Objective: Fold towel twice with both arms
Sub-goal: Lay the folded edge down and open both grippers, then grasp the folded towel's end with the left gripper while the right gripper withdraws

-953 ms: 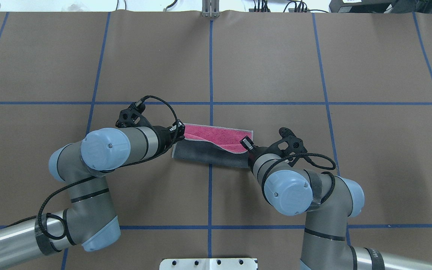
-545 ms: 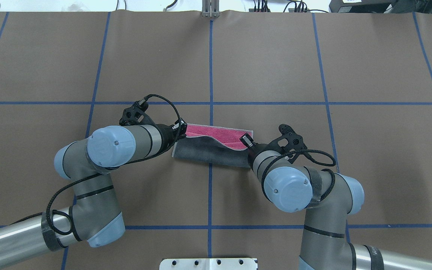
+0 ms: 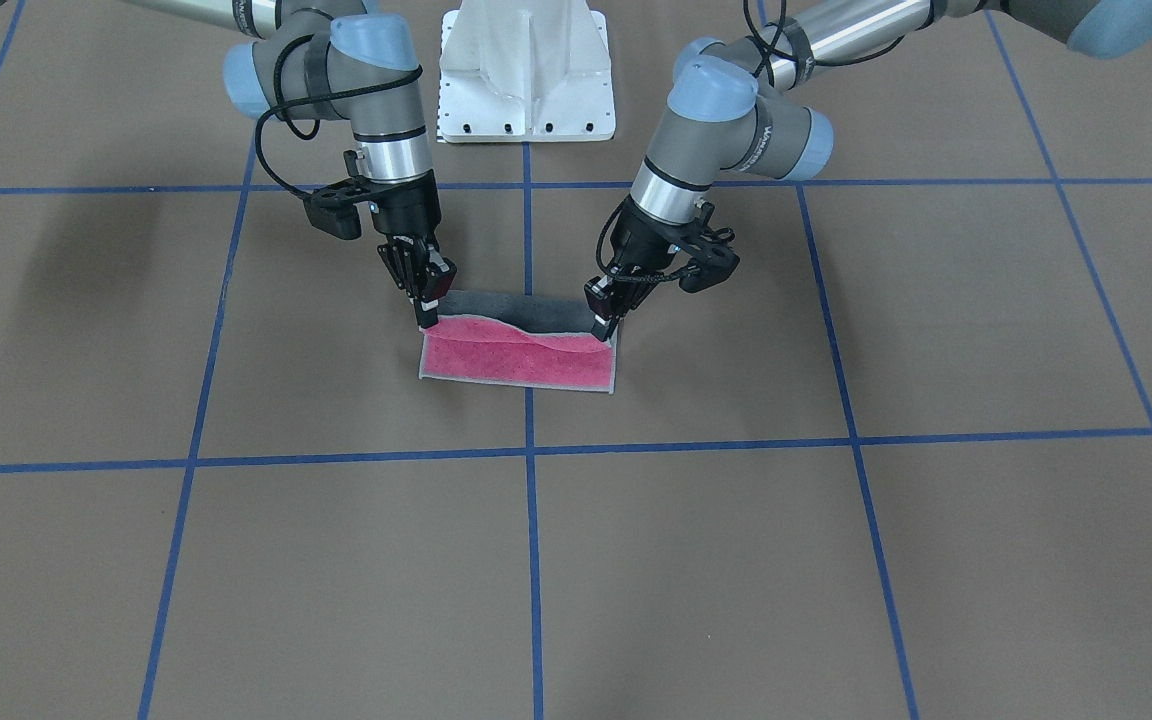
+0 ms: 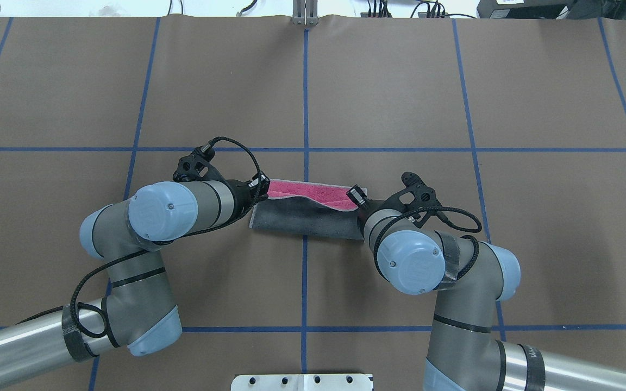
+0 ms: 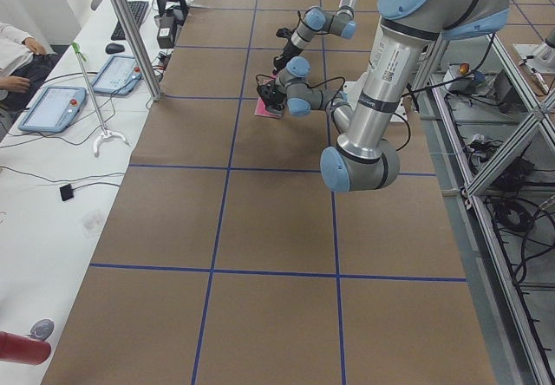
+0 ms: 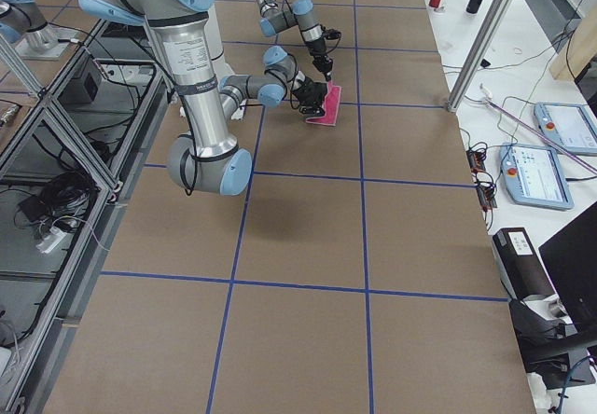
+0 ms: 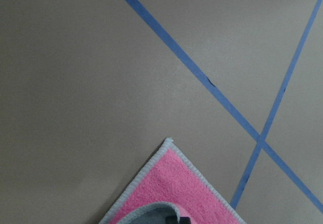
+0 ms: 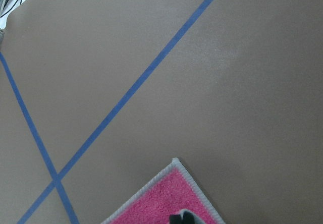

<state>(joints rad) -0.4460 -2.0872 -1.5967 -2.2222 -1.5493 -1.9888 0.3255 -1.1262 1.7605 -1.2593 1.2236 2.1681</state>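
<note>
The towel (image 4: 305, 220) lies near the table's middle, its near half lifted and carried over the far half. The dark grey face is up, and a pink strip (image 3: 516, 358) still shows along the far edge. My left gripper (image 4: 261, 188) is shut on the folded flap's left corner, and my right gripper (image 4: 354, 195) is shut on its right corner. Both grippers hang low over the cloth. The flap sags a little between them. Each wrist view shows a pink corner of the towel (image 7: 176, 188) (image 8: 161, 199) with grey edging, just beyond the fingertips.
Brown paper with blue tape lines (image 4: 305, 108) covers the table. The white pedestal base (image 3: 526, 70) stands on the robot's side. A metal post (image 4: 305, 13) stands at the far edge. A side bench holds tablets (image 5: 52, 107), with a person's hand (image 5: 13, 81) beside them.
Both grippers have moved only slightly and still hold the grey flap. The flap covers more of the pink face, and the pink strip has narrowed.
</note>
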